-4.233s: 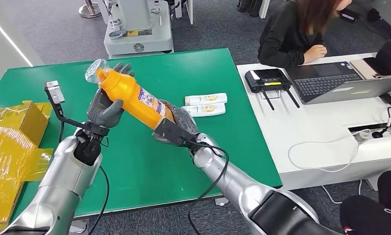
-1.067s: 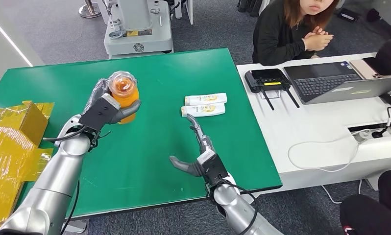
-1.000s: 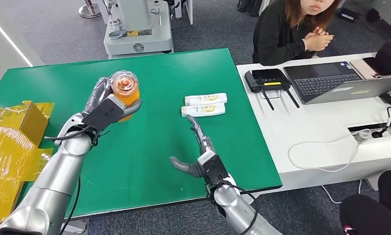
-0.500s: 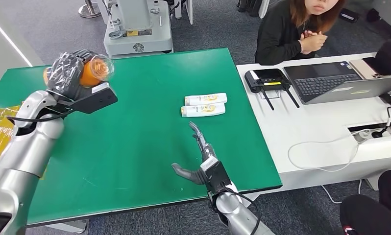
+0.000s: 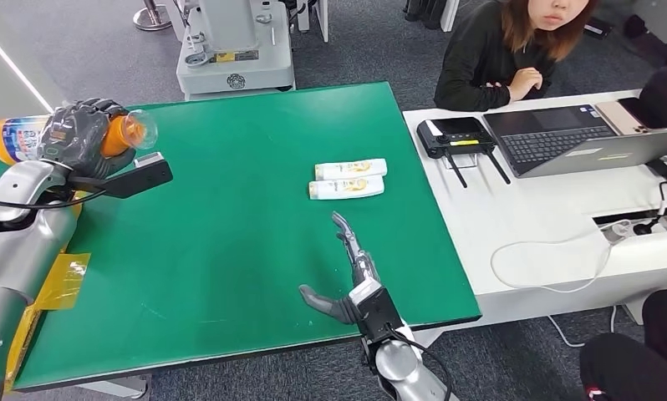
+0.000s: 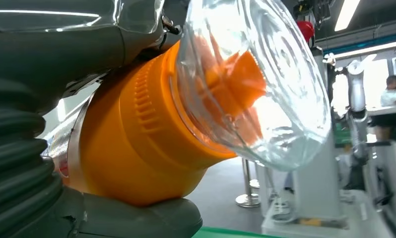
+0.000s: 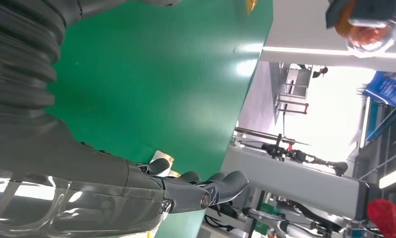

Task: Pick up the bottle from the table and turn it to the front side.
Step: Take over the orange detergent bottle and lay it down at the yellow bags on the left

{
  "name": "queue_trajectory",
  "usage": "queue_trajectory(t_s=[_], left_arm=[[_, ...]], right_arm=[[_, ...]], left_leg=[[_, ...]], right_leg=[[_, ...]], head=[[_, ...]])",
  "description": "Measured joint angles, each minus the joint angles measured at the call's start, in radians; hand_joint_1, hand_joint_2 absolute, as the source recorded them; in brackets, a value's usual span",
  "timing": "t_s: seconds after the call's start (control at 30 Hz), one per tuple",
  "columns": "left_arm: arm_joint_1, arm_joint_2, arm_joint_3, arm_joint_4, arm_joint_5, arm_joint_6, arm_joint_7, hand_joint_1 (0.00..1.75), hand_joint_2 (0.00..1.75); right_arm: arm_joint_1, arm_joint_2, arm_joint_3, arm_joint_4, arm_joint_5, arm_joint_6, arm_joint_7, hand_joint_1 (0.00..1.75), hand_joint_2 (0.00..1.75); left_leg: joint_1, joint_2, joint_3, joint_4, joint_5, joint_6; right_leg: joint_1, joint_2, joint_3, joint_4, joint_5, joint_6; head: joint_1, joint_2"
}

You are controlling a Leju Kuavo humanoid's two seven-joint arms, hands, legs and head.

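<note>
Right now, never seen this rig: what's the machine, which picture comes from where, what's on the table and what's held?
It is a humanoid robot with two silver arms, each ending in a many-fingered hand. The wide picture is taken from its head, looking down at a green table. The other two come from cameras at the wrists and the right one is turned on its side.

The left hand grips an orange bottle with a clear cap, lying sideways in the air at the table's left edge. The left wrist picture shows that cap close up. The right hand holds nothing, its fingers spread over the table's near edge.

Two white tubes lie side by side on the table. A person sits at the white desk to the right, near a laptop.
</note>
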Motion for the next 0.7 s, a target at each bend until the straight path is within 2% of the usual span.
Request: queue_trajectory(t_s=[0.23,0.43,0.7], left_arm=[[0.07,0.107,0.0,-0.019,-0.093,0.004,0.057,1.75,1.75],[0.11,0.154,0.0,-0.05,-0.128,0.0,0.074,1.75,1.75],[0.179,0.246,0.005,-0.143,-0.297,0.0,0.117,1.75,1.75]], right_arm=[[0.044,-0.003,-0.041,-0.059,0.038,0.025,0.015,0.0,1.75],[0.055,-0.005,-0.055,-0.076,0.043,0.031,0.016,0.0,1.75],[0.09,-0.009,-0.083,-0.078,0.044,0.015,0.009,0.0,1.75]], left_leg=[[0.0,0.002,0.0,0.0,0.0,-0.001],[0.0,0.002,0.0,-0.001,0.0,-0.001],[0.0,0.001,-0.001,-0.001,0.0,-0.001]], right_leg=[[0.0,0.002,-0.001,0.0,0.0,0.0],[0.0,0.002,-0.001,0.0,0.0,-0.001],[0.0,0.002,-0.002,0.0,0.0,-0.001]], head=[[0.0,0.0],[0.0,0.0],[0.0,0.0]])
